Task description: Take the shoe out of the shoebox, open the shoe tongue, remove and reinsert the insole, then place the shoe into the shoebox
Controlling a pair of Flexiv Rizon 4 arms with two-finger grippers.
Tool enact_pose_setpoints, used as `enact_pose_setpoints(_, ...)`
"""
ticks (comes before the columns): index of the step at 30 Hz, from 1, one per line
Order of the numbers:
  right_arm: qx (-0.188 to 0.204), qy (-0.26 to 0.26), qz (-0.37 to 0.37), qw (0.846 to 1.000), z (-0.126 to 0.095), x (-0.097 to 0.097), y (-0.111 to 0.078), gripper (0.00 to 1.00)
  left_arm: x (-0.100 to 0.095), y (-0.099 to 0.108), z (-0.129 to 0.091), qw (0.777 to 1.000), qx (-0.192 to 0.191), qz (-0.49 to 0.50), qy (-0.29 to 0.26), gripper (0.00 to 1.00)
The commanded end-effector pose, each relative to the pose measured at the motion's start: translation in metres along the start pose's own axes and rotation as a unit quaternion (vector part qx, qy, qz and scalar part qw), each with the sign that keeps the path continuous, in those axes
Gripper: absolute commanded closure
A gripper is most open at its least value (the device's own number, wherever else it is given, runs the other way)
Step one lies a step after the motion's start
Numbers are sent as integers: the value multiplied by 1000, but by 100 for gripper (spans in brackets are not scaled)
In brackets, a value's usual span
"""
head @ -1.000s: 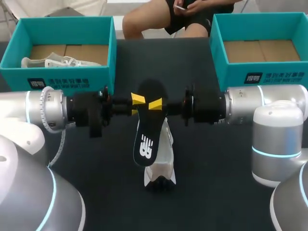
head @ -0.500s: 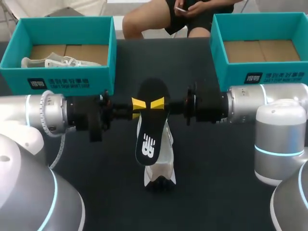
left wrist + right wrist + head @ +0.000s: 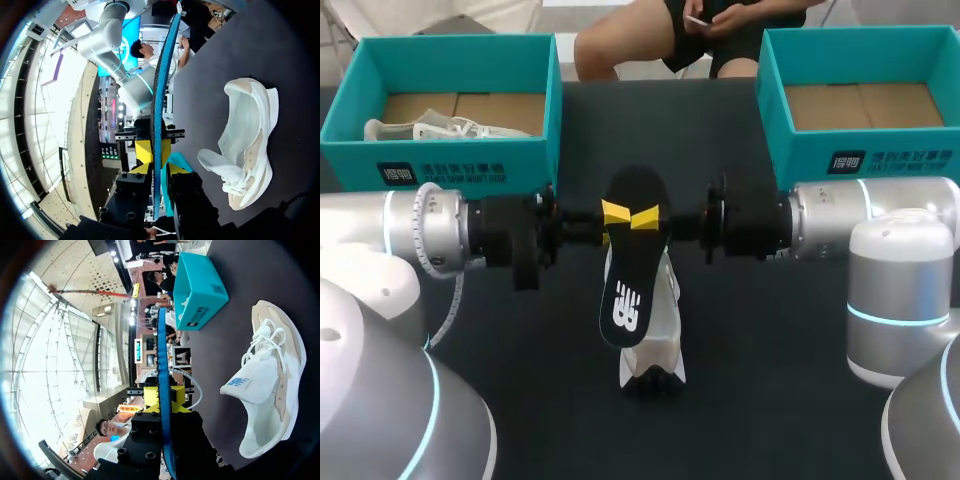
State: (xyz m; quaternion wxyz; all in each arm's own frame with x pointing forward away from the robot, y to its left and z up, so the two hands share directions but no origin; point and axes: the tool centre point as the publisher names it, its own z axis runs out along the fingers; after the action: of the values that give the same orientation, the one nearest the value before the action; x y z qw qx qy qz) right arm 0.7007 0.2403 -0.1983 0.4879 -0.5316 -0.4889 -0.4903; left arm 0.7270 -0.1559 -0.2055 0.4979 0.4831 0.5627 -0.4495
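The left gripper point(image 3: 613, 212) and right gripper point(image 3: 649, 216) both grasp the flat black foam insole point(image 3: 630, 285). The white mesh sneaker point(image 3: 663, 345) lies directly below on the dark desk point(image 3: 770, 330), with its long axis almost parallel to the insole's.

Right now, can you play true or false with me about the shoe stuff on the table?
1. The insole is inside the shoe. False: the insole is held up above the shoe, out of it.
2. Both grippers hold the insole. True: the left gripper and the right gripper each pinch it from their own side.
3. The shoe on the table is black. False: it is white.
4. The left shoebox has a second shoe in it. True.
5. The right shoebox is full of shoes. False: only its brown cardboard floor shows.
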Motion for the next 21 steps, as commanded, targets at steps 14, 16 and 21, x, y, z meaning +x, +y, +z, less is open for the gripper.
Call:
enact_pose_setpoints(14,-7,-3,-1,1000,-2,-1,0,100,2,0,1,1000,0,1,1,88)
enact_pose_setpoints(16,-7,-3,-1,1000,-2,-1,0,100,2,0,2,1000,1,1,1,91)
enact_pose_setpoints(21,-7,-3,0,1000,-1,0,0,100,3,-1,2,1000,2,0,1,100)
